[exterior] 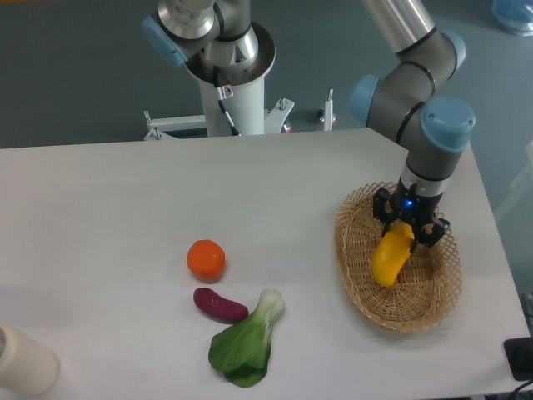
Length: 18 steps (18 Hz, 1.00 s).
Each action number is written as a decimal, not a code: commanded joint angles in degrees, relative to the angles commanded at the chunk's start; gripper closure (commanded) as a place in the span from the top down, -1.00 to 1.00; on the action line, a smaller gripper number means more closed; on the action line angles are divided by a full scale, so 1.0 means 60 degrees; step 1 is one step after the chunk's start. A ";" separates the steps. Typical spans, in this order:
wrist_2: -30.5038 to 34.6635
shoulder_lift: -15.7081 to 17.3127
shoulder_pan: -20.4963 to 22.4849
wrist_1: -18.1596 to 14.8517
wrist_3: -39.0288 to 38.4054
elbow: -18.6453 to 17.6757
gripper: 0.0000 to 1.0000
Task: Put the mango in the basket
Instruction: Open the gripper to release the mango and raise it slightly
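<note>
The mango (391, 257) is held at its upper end by the gripper (409, 231), whose fingers are closed against it, and it hangs tilted inside the basket (356, 271) at the right of the table (108, 217). Its lower end is seen down among the weave, though contact with the basket floor cannot be confirmed. The carrying appears largely done; what is judged to remain is the release and the withdrawal of the arm. The orange (206, 259), an aubergine-like vegetable (219, 304) and a leafy green (246, 342) are left well apart from the basket.
</note>
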 joint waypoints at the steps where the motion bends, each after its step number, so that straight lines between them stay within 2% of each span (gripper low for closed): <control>1: 0.0000 0.0000 0.0000 0.0000 0.0014 0.0014 0.16; 2: 0.0000 0.0000 0.0000 0.0000 0.0029 0.0029 0.28; 5: -0.0015 0.0000 0.0000 0.0015 0.0029 0.0146 0.97; 18: 0.0000 0.0293 0.0117 0.0088 0.0015 0.0264 1.00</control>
